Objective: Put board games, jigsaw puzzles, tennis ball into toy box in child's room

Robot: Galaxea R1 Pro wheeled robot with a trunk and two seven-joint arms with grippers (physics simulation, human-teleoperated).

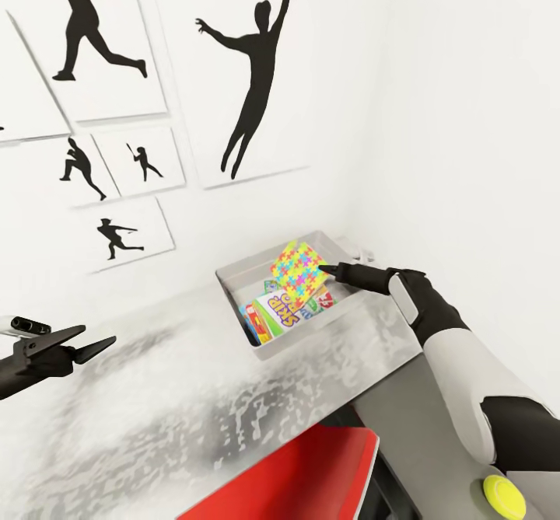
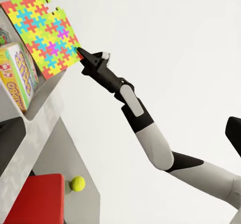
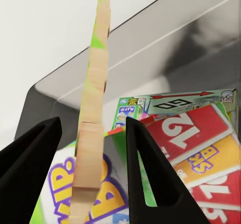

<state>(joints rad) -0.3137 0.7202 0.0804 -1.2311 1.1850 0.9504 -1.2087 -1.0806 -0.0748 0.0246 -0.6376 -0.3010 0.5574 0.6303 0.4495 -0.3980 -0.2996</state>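
Your right claw point(image 1: 330, 270) is open around the edge of a jigsaw puzzle point(image 1: 299, 272), which stands tilted in the toy box point(image 1: 233, 283), inside that box's rim. The right wrist view shows the board edge-on between both fingers point(image 3: 150, 174). Below it, board games point(image 1: 281, 310) lie stacked in the toy box, covering much of its floor. The toy box sits on the bench point(image 1: 155, 419) against the wall, in the corner. Your left claw point(image 1: 97, 347) hangs spread and empty over bare bench, well apart from the toy box. The tennis ball point(image 1: 503, 492) lies off the bench, past its near edge from the toy box, beside your right arm.
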